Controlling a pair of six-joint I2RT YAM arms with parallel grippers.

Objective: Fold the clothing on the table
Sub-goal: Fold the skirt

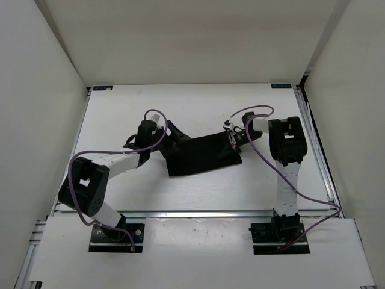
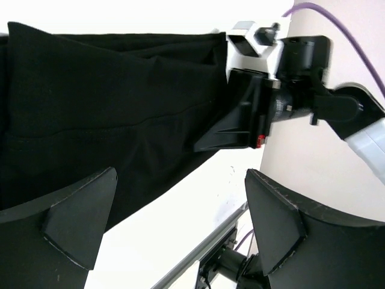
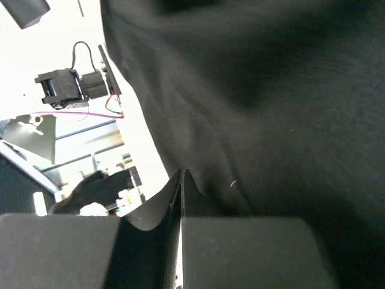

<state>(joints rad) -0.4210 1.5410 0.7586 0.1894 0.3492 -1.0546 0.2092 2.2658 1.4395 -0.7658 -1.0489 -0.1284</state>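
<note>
The clothing [image 1: 201,155] is a plain black piece lying flat across the middle of the white table [image 1: 198,108]. My right gripper [image 1: 234,138] is at its right end, shut on the fabric's edge. In the right wrist view the jaws [image 3: 182,180] are pressed together with the clothing [image 3: 271,108] pinched at their tips and filling the picture. My left gripper [image 1: 171,136] is open at the cloth's left end. In the left wrist view its fingers [image 2: 180,217] stand wide apart over bare table, with the clothing [image 2: 108,108] just beyond them and the right gripper [image 2: 240,117] at its far edge.
A metal rail [image 1: 198,212] runs along the table's near edge, with both arm bases on its near side. White walls close in the left, right and back sides. Purple cables [image 1: 252,111] loop from both arms. The rail [image 2: 204,247] also shows between the left fingers.
</note>
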